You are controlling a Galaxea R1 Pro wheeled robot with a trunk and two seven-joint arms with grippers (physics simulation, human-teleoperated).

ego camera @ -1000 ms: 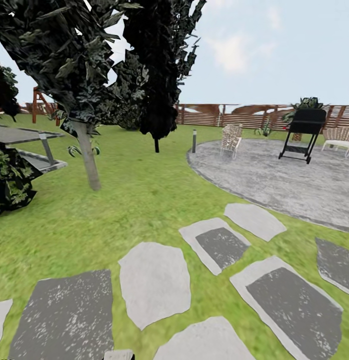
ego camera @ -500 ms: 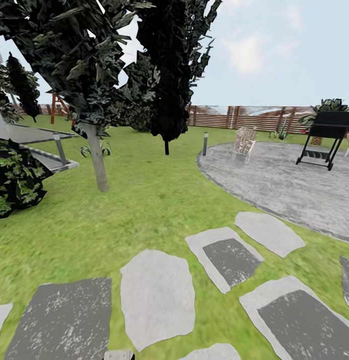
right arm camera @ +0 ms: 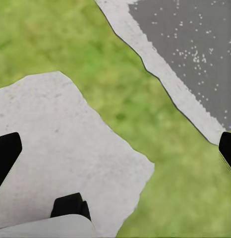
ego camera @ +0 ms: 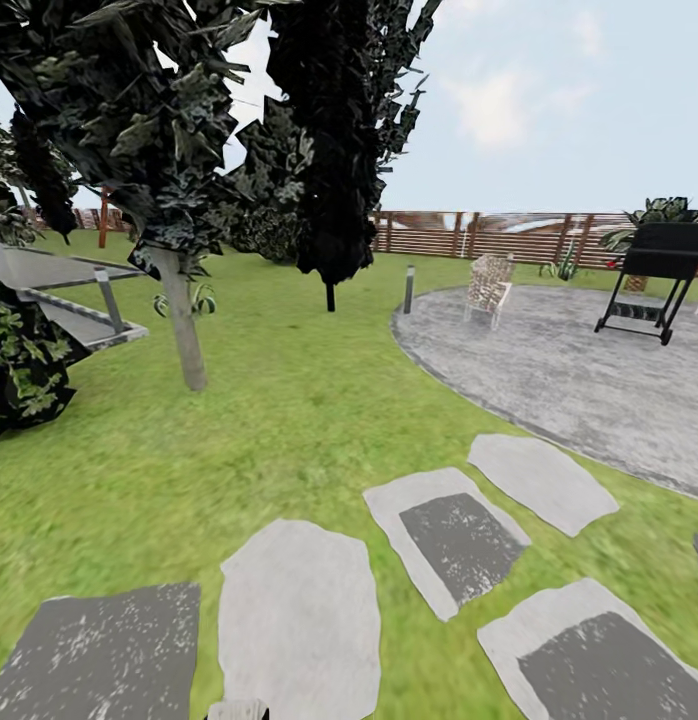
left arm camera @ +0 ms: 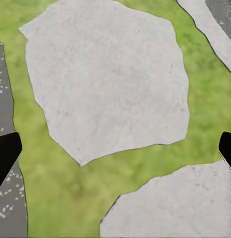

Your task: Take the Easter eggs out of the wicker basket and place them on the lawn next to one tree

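Note:
The Easter eggs and the wicker basket are out of view. The lawn (ego camera: pixel 289 400) stretches ahead of me. A tree (ego camera: pixel 184 340) with a pale grey trunk and dark leaves rises from the grass at the left, some way off. A thinner dark tree (ego camera: pixel 330 295) stands farther back. My left gripper (left arm camera: pixel 115 148) is open, its black fingertips (left arm camera: pixel 5 153) wide apart above a pale stepping stone (left arm camera: pixel 110 79) and grass. Over grass and a pale stone (right arm camera: pixel 56 139), my right gripper (right arm camera: pixel 115 153) is open too, holding nothing.
Grey stepping stones (ego camera: pixel 299 610) cross the grass in front of me. A round paved patio (ego camera: pixel 569 370) at the right holds a black grill (ego camera: pixel 654 275) and a wicker chair (ego camera: pixel 489 285). A dark bush (ego camera: pixel 24 370) and a grey structure (ego camera: pixel 69 290) stand at the left. A wooden fence (ego camera: pixel 489 235) closes the back.
The whole head view has shifted: scenery slid right, then the stepping stones slid down the picture. The camera moved; the things themselves did not.

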